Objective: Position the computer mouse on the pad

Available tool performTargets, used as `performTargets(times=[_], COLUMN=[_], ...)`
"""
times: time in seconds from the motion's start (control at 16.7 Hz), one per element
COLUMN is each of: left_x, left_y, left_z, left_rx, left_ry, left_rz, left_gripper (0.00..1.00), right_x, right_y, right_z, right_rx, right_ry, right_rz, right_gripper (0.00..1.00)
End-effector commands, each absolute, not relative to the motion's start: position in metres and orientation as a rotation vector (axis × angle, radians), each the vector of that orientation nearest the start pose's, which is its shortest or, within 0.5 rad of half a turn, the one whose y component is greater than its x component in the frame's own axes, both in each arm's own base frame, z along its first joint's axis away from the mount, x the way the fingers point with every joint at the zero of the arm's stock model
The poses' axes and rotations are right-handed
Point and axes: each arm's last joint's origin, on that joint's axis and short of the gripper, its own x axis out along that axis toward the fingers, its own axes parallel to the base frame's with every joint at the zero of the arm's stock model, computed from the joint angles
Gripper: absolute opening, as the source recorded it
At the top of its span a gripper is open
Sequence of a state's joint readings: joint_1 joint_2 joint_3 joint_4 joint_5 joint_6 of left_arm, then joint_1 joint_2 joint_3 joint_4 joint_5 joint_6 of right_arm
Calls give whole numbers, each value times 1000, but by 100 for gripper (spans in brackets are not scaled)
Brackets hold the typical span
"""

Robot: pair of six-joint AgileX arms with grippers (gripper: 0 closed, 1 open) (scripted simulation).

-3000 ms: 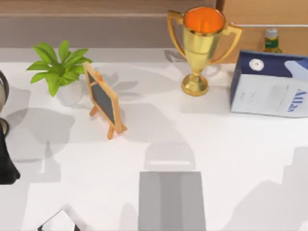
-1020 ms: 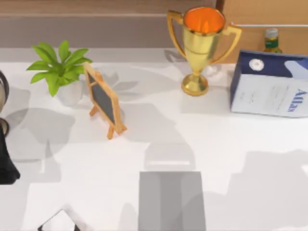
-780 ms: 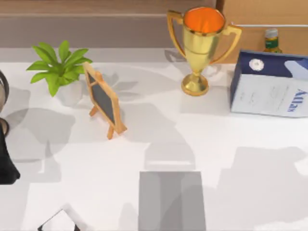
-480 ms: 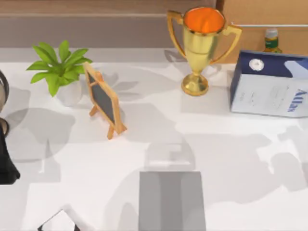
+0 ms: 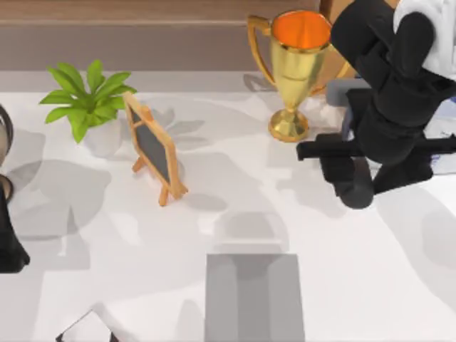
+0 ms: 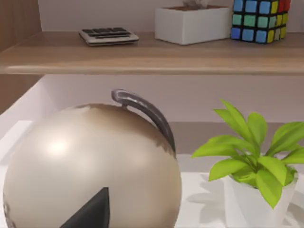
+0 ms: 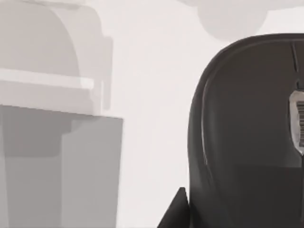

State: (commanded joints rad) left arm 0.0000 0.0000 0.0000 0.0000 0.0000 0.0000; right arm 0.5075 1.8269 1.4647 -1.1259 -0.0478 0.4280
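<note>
One arm works — right gripper (image 5: 356, 182) grasps mouse (image 7: 247, 137); pad (image 5: 254, 296) lies at table's front, near center.

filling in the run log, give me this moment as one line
right end effector: over table right of center, carrying mouse | pad: bare at front edge | mouse not yet on pad | left arm: parked at left edge

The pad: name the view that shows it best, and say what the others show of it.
The top view: the pad lies flat at the table's near edge, bare, all banding visible. The right wrist view catches one corner of it beside the computer mouse.
</note>
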Motion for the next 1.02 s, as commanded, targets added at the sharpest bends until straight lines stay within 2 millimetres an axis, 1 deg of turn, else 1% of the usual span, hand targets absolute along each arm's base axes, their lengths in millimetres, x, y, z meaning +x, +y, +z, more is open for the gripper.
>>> performTargets(times=[0.12,0.24,0.3,0.42,0.54,0.72,1.02], left_x=[106,106,106,106,106,106,106], left_y=[-1,-1,-1,-1,-1,-1,-1], left_z=[160,160,160,160,160,160,160], left_rx=[0,0,0,0,0,0,0], left_ry=[0,0,0,0,0,0,0], left_rz=[0,0,0,0,0,0,0], left_gripper=[100,100,100,100,100,100,100], right_x=[288,267,257,240,228,221,222], right_y=[220,256,270,291,302,307,307], right_z=[230,228,225,213,199,185,186], right_rx=[24,37,37,29,19,11,19], right_ry=[1498,1504,1516,1551,1587,1617,1616], right_rz=[145,149,140,99,34,-42,-43], right_gripper=[0,0,0,0,0,0,0])
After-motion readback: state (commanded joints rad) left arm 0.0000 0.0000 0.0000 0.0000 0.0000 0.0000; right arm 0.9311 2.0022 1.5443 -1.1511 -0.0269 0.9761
